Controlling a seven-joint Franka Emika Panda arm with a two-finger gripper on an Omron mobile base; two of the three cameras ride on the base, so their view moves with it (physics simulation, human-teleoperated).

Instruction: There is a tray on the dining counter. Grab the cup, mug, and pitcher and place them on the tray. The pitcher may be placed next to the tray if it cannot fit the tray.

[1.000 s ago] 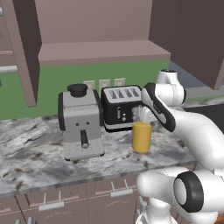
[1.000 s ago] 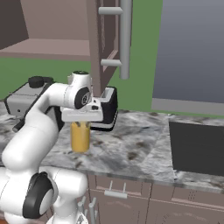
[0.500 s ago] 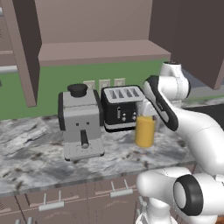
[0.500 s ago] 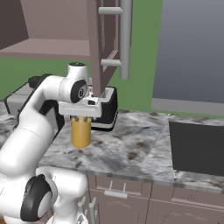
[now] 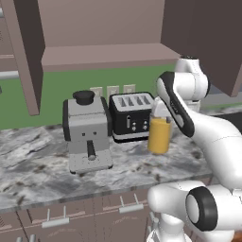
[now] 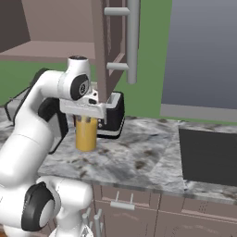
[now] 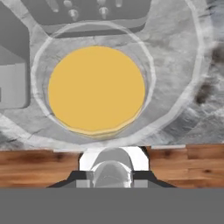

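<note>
- The pitcher (image 5: pixel 159 135) is hanging just above the marbled countertop (image 5: pixel 42 160), its base clear of the stone, immediately in front of the black toaster (image 5: pixel 130 116) and to the right of the grey coffee machine (image 5: pixel 87 130).
- The gripper (image 6: pixel 87 111) is sitting at the side of the pitcher, jaws narrowed and gripping it by the handle. Judgement: a grip on the handle is being used because the vessel is too wide to be spanned across its body.
- Through the hand view the pitcher (image 7: pixel 96 89) is appearing as a yellow-orange disc in front of the fingers, toaster knobs beyond it, the handle held between the fingers.
- Judgement: the pitcher is being carried upright and raised just clear of the countertop on the way to the tray.
- Count: one pitcher, one toaster, one coffee machine on this countertop.
- The toaster is showing four slots; three wall outlets (image 5: pixel 112 90) are sitting behind it.
- Judgement: the carry to the dining counter is not yet done for this item.
</note>
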